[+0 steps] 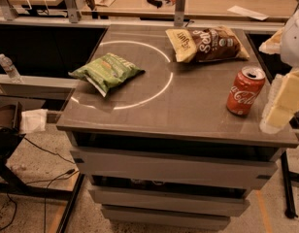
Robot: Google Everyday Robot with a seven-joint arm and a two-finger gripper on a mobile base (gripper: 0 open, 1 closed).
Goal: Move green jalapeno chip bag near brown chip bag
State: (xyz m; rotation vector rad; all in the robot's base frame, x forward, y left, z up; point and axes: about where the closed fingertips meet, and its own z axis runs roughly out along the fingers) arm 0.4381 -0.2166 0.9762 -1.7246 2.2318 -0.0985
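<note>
The green jalapeno chip bag (107, 71) lies flat on the left part of the bench (178, 111), its long side running slantwise, with one corner reaching towards the left edge. It sits across the left side of a thin white circle (165, 84) marked on the grey top. The brown chip bag (207, 43) lies well apart from it, up towards the far right of the bench, with its cream-yellow end turned left and just touching the ring's upper right arc. A red cola can (245, 90) stands upright nearer the front on the right, in front of the brown bag and clear of both bags. The claw (281, 103) hangs at the right edge of the view, just beside the can and above the bench's right rim, seen as a blurred cream-yellow shape below a white part of the arm; it holds nothing that I can see, and how far open it is I cannot tell. Off to the left, beyond the bench, a clear water bottle (8, 68) stands on a lower ledge, and dark cables (47, 178) trail over the speckled floor below.
</note>
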